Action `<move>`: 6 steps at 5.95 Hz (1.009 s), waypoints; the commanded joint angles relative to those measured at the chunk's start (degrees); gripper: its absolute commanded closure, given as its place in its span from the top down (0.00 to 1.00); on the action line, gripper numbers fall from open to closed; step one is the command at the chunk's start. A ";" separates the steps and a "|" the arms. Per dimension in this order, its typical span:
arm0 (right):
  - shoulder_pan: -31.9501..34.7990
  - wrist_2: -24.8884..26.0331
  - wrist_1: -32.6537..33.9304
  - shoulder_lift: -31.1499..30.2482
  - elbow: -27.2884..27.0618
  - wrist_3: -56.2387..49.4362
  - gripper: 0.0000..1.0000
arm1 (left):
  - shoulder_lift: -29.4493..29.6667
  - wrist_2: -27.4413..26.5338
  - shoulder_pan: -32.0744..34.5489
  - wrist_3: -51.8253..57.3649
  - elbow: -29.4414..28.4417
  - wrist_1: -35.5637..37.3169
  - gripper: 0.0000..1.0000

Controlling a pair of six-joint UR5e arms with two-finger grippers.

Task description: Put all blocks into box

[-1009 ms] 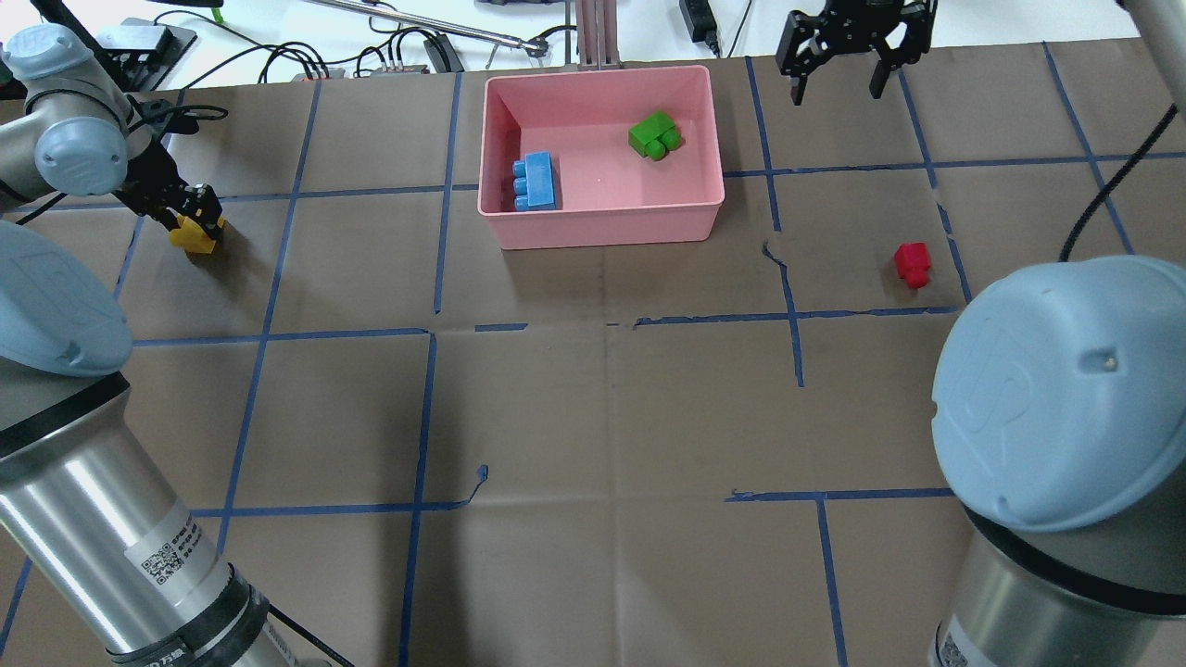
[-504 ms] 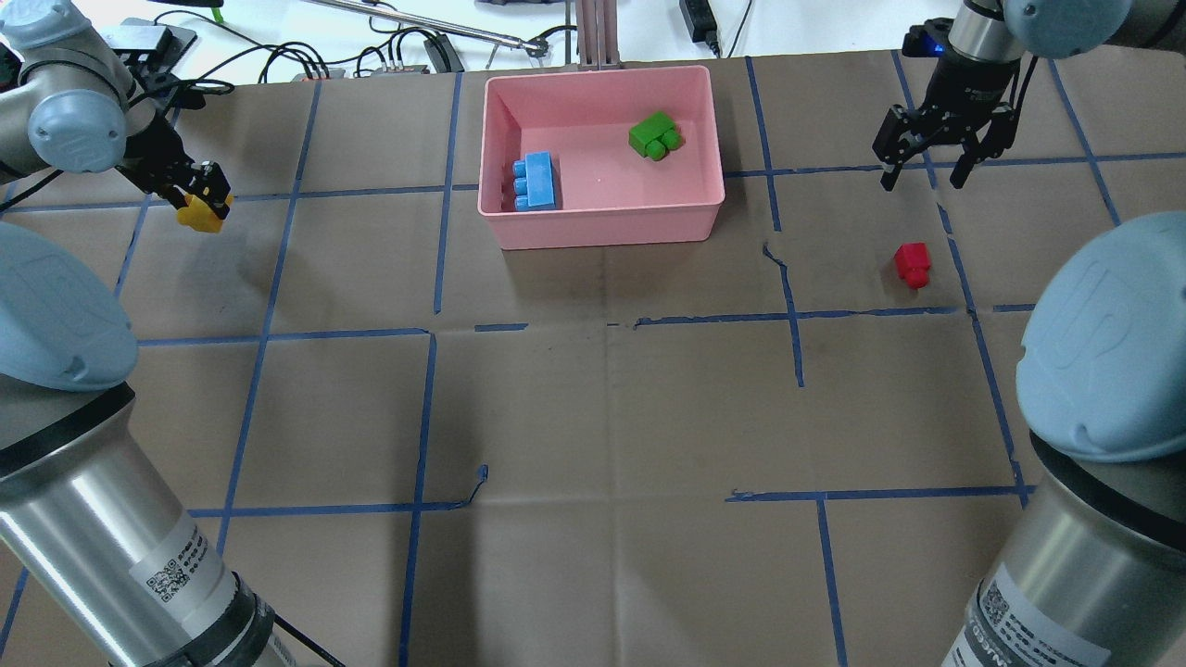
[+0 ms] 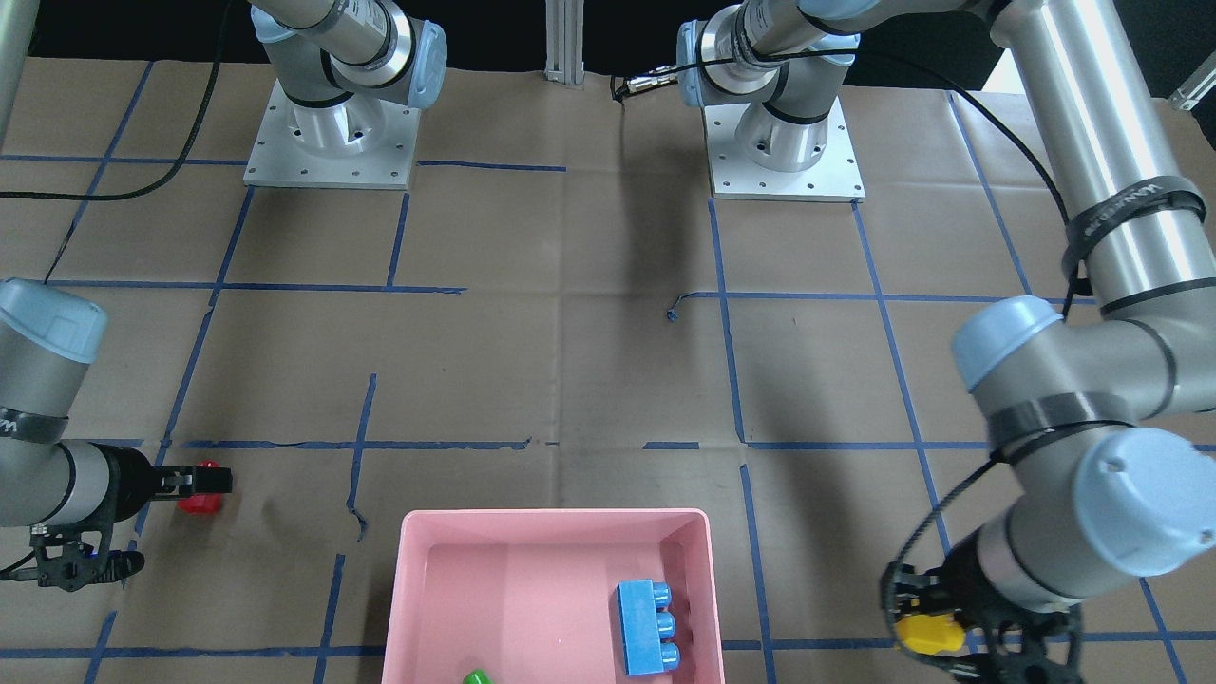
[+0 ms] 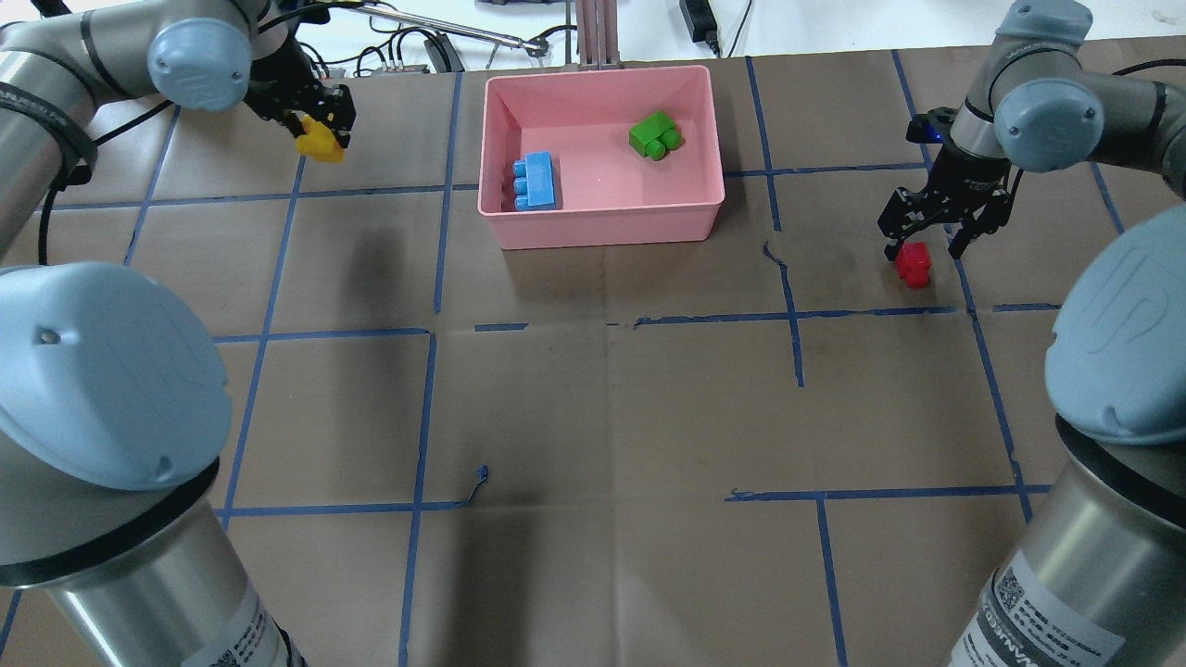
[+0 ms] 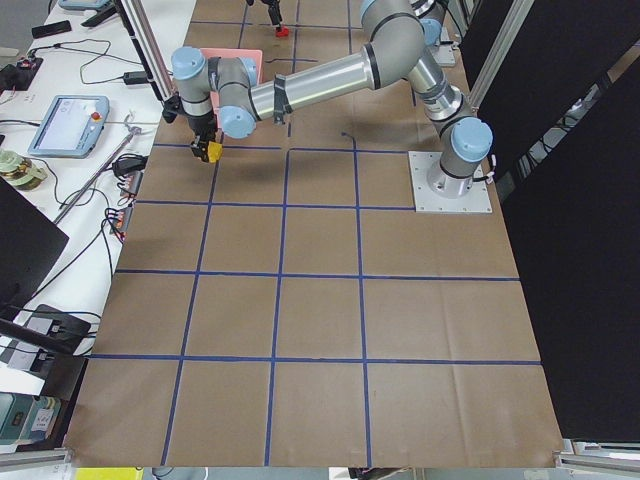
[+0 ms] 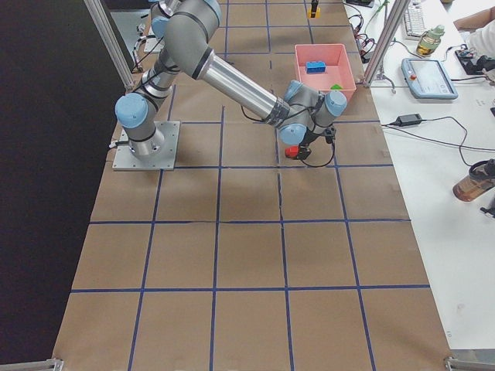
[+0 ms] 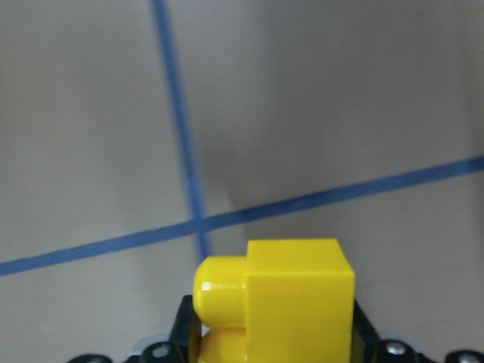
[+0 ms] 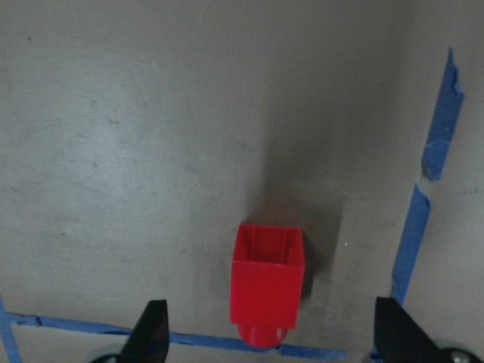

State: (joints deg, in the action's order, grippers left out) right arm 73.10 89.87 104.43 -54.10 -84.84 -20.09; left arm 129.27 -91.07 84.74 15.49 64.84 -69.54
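Note:
My left gripper [image 4: 324, 139] is shut on the yellow brick [image 4: 320, 145] and holds it above the table, left of the pink box [image 4: 602, 227]. The wrist view shows the yellow brick [image 7: 291, 299] between the jaws. The blue brick [image 4: 536, 182] and the green brick [image 4: 656, 136] lie inside the box. My right gripper [image 4: 925, 248] is open, low over the red brick [image 4: 913, 262], which lies on the table right of the box. In the right wrist view the red brick [image 8: 267, 280] lies between the two spread fingertips [image 8: 151, 329].
Blue tape lines grid the brown table. Cables and a metal post [image 4: 598, 32] lie past the far edge behind the box. The two arm bases [image 3: 328, 133] stand at the robot's side of the table.
My left gripper has lifted the yellow brick off the table and carried it right, towards the box. My right gripper has come from the far edge down to the red brick, still open.

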 commanded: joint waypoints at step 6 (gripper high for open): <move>1.51 -0.84 -4.11 -2.93 7.54 0.40 0.15 | 2.05 5.47 13.44 -29.21 -1.13 3.90 0.99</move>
State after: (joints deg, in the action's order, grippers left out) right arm 73.95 89.23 103.31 -55.95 -81.31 -19.69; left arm 132.27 -85.48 98.28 -14.04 63.29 -64.78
